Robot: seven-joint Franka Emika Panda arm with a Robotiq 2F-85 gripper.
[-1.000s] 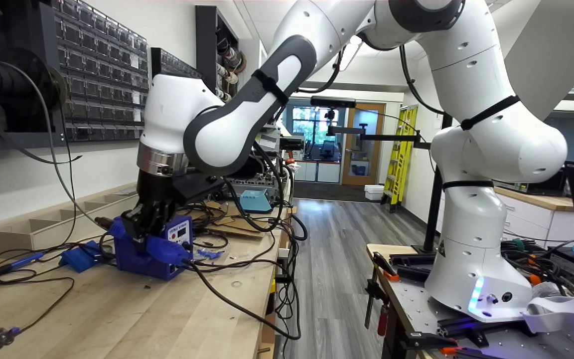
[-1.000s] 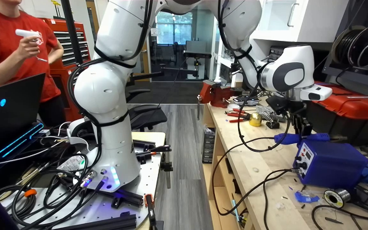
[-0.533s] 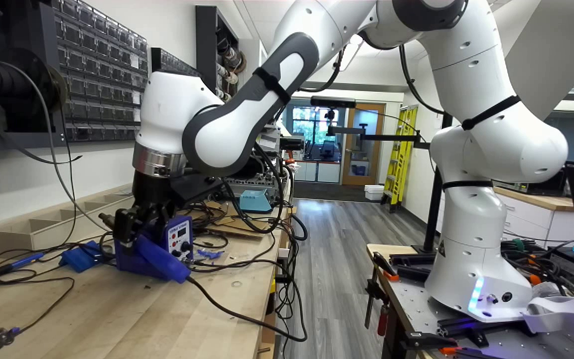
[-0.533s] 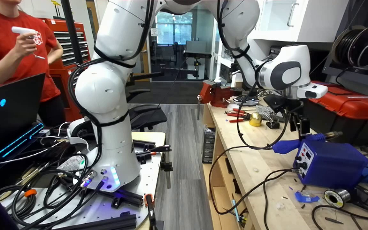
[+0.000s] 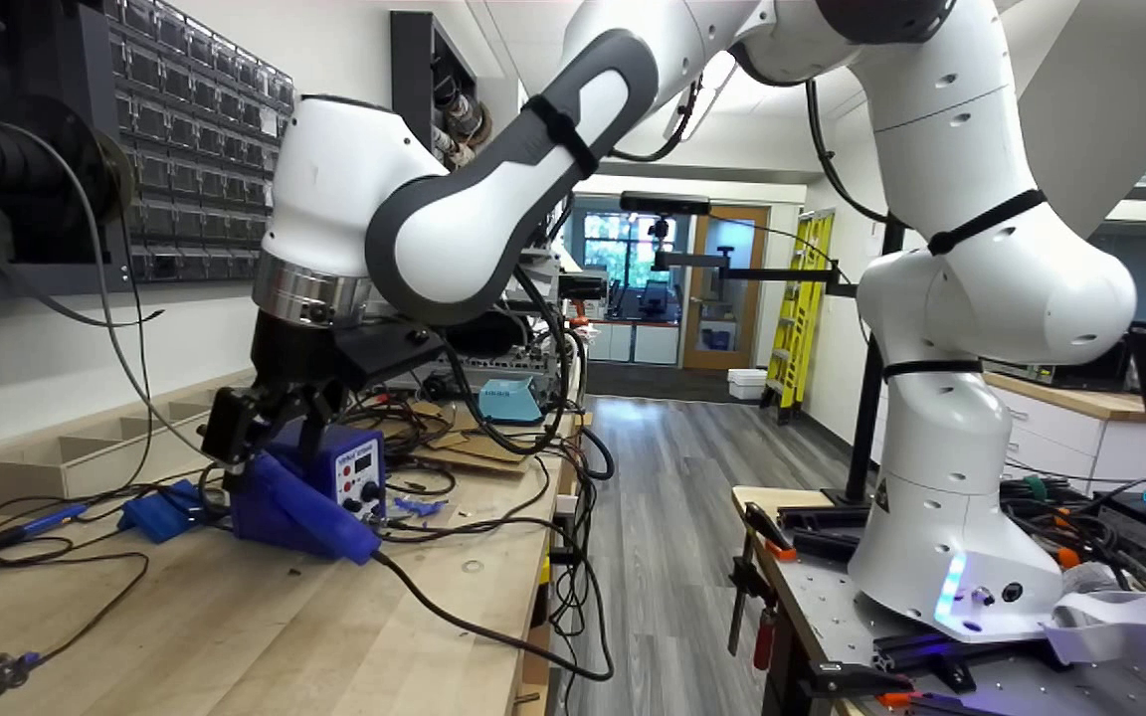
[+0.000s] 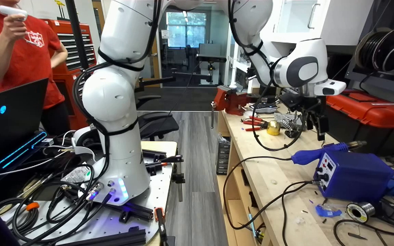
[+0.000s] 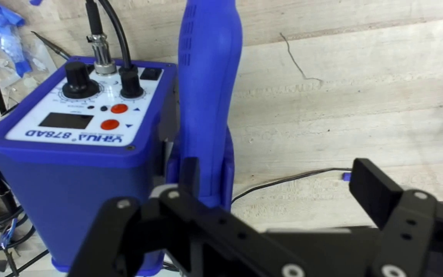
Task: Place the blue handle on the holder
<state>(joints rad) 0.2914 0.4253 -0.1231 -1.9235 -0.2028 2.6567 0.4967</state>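
The blue handle (image 7: 210,77) lies slanted along the side of the holder (image 7: 87,200), the blue box with a pale front panel. In the wrist view its narrow part sits between the walls of a blue cradle (image 7: 228,173) beside the box. An exterior view shows the handle (image 6: 304,156) with its metal tip raised and its corded end lower, past the front panel. My gripper (image 7: 281,182) is open, its jaws wide apart with nothing between them. In an exterior view the gripper (image 6: 312,131) hangs above the handle, apart from it. One finger hides part of the cradle in the wrist view.
The handle's black cord loops off the bench edge. A solder spool (image 6: 361,212), loose cables and blue scraps (image 6: 328,210) lie around the box. A red-lidded toolbox (image 6: 375,109) stands behind the gripper. Pliers and a gold-coloured pot (image 6: 273,127) lie farther along the bench.
A second ago my gripper was shut on the handle, held more level. The jaws have opened, the handle has tipped corded end down at the box's side, and the gripper has risen.
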